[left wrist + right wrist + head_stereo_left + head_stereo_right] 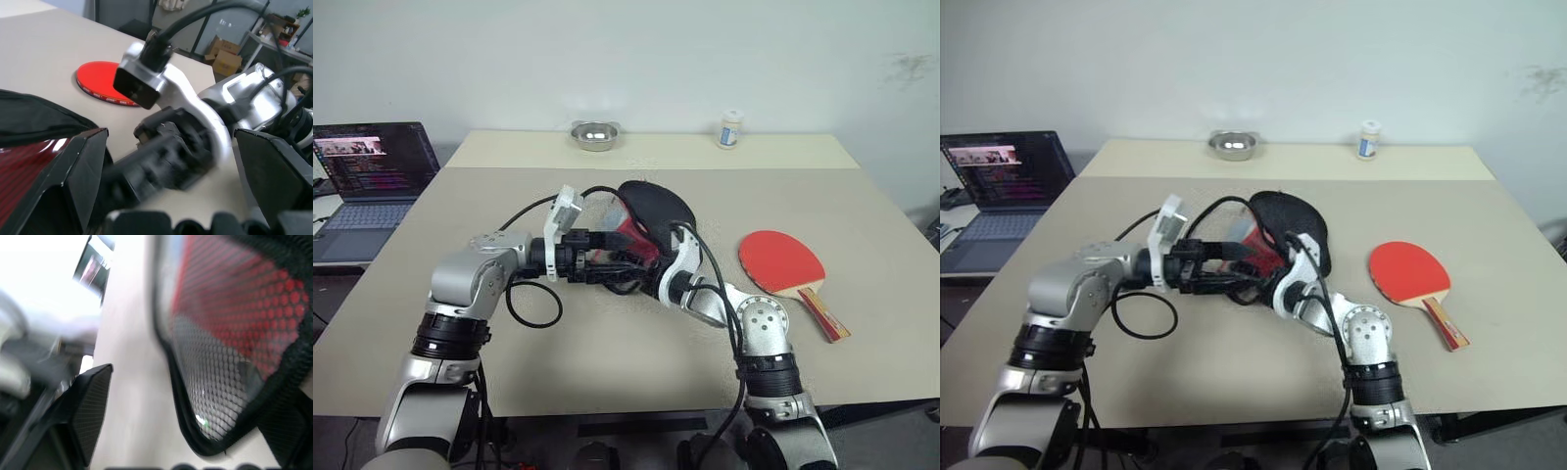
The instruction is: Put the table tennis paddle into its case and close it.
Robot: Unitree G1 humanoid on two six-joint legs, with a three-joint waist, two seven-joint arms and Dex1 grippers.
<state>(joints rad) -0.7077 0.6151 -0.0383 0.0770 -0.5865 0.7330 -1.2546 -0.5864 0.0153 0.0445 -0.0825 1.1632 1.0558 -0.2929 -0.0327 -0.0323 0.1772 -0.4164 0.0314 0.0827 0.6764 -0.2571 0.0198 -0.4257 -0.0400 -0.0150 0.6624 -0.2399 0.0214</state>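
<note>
The case (656, 210) stands tipped up at the middle of the table (607, 362), black side toward the far right, red side toward my grippers. My left gripper (617, 258) reaches in from the left and is open, one finger (73, 181) right beside the case's red face (24, 171). My right gripper (644, 272) comes up from the near right, just under the case and between the left fingers. It is open, and the red mesh side (234, 323) lies close past its finger (90, 406). The table tennis paddle (781, 261) lies flat to the right, red face up, handle toward the near edge.
A small metal bowl (595, 134) and a white bottle (731, 128) stand on the far strip of the table. An open laptop (372, 171) sits on a lower surface to the left. Black cables (533, 304) loop from both wrists.
</note>
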